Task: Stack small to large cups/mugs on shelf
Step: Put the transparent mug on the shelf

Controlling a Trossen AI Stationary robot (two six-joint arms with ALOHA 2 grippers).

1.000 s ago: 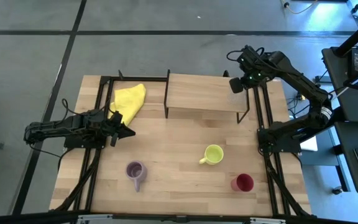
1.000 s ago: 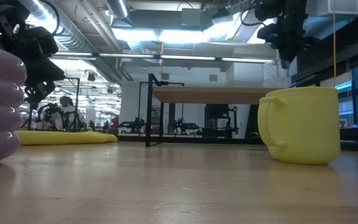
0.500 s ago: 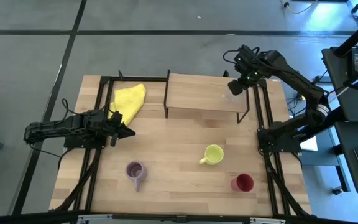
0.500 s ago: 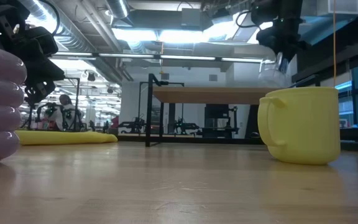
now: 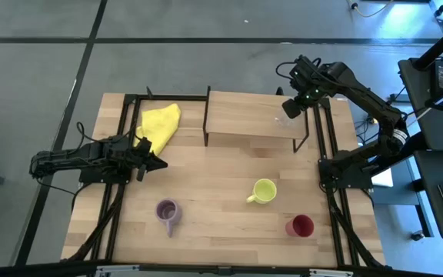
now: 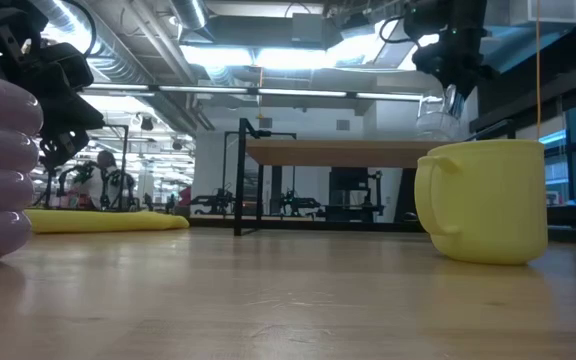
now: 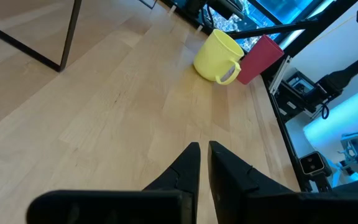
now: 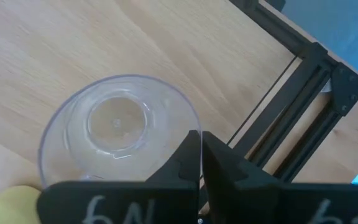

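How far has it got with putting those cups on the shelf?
Barely started. The right gripper is pinching the rim of the clear glass at the right end of the shelf. Nothing else is up there: the yellow-green mug, purple mug and red cup sit on the table. The left gripper waits, shut.

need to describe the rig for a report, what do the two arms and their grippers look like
Both arms are dark, nearly black, jointed links with black cables looped along them. The left gripper ends in two slim, pointed black fingers. The right gripper has the same tapered black fingers, with white handwritten marks on its body, and a small green light glows at its wrist.
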